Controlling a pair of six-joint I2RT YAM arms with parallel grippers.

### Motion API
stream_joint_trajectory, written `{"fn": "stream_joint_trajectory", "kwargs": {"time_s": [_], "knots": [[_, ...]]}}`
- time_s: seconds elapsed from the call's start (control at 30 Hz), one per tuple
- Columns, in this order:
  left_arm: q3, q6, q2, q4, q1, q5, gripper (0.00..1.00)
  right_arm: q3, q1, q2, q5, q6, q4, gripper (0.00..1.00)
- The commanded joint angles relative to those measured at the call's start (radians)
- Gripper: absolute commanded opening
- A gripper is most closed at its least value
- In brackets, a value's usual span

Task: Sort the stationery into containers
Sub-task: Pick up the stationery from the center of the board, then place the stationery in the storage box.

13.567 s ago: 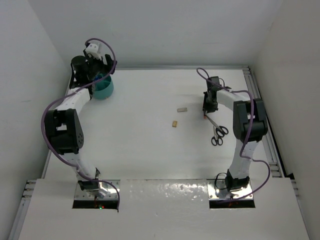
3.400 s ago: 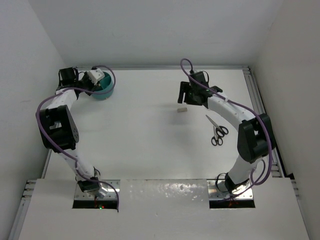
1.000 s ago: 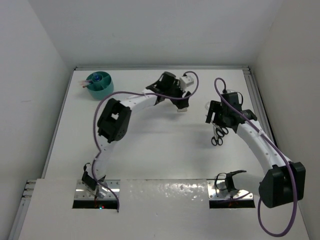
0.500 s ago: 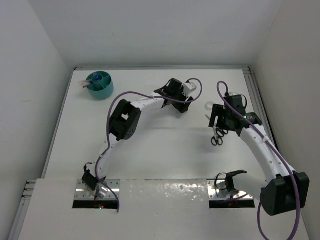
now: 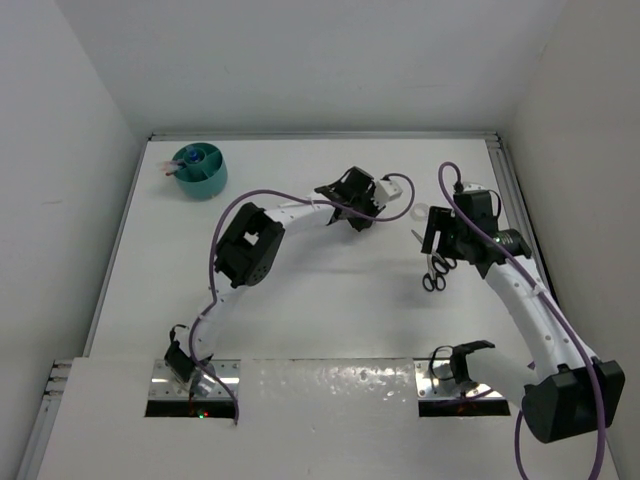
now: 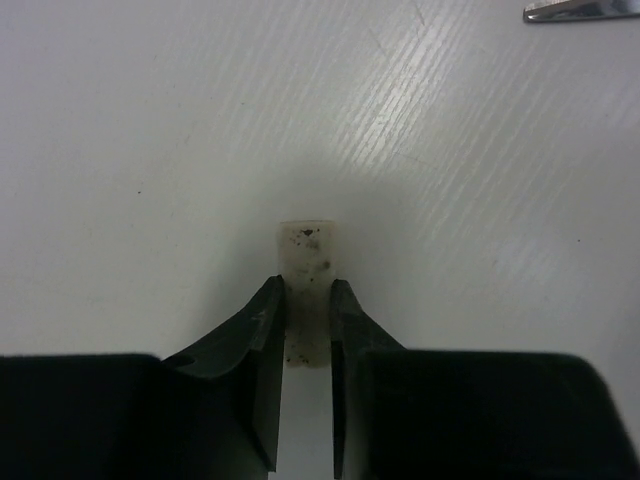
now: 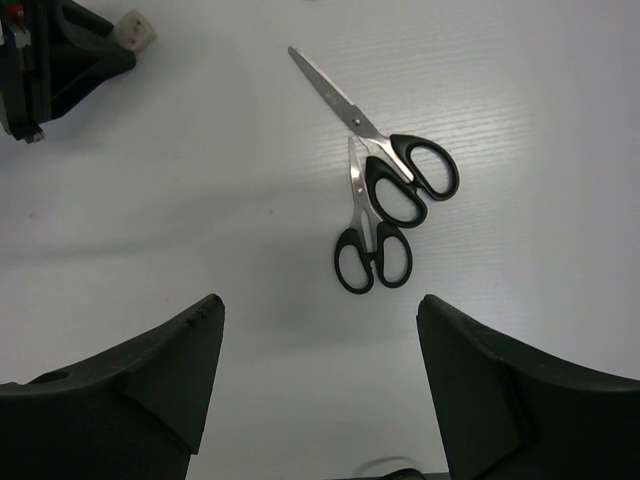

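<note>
Nearest the bases, the table is bare white. Farther out on the right side lie two pairs of black-handled scissors. The larger scissors are shut, with the blades pointing away to the left. The smaller scissors lie just beside them, blades running up against the larger pair's handle loops, so the two touch or overlap there.

The right gripper hangs above this pair with its fingers spread wide apart and nothing between them. Nothing stands between it and the scissors.

A little farther and to the left, the left arm reaches across the middle of the table. The left gripper is clamped on the eraser block, a pale, speckled piece. The two fingers press its sides, and its far end sticks out past them. A soft shadow sits around that end. Whether the block rests on the surface or is just off it cannot be told. From above, the gripper hides the block. One scissor tip shows near the left gripper.

Farthest, in the back left corner, well apart from both arms, stands the teal tub. Something blue sits inside and something thin pokes over its left rim; both are too small to name.
</note>
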Motion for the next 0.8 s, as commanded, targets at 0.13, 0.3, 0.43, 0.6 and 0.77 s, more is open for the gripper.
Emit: {"fn": "stream_joint_trajectory", "kwargs": {"time_s": [0.13, 0.3, 0.43, 0.6, 0.77], "knots": [[-0.015, 0.004, -0.134, -0.121, 0.079, 0.101, 0.00, 0.053, -0.004, -0.012, 0.020, -0.023, 0.069, 0.77], [-0.157, 0.456, -0.454, -0.166, 0.281, 0.228, 0.00, 0.064, 0.002, 0.041, -0.044, -0.023, 0.181, 0.75], [-0.248, 0.666, -0.622, -0.169, 0.522, 0.347, 0.00, 0.097, 0.039, 0.116, -0.045, -0.018, 0.323, 0.74], [-0.253, 0.863, -0.675, -0.307, 0.807, 0.435, 0.00, 0.202, 0.115, 0.299, -0.025, -0.026, 0.413, 0.74], [-0.309, 1.101, -0.667, -0.393, 0.944, 0.508, 0.00, 0.429, 0.172, 0.529, -0.048, -0.035, 0.388, 0.74]]}}
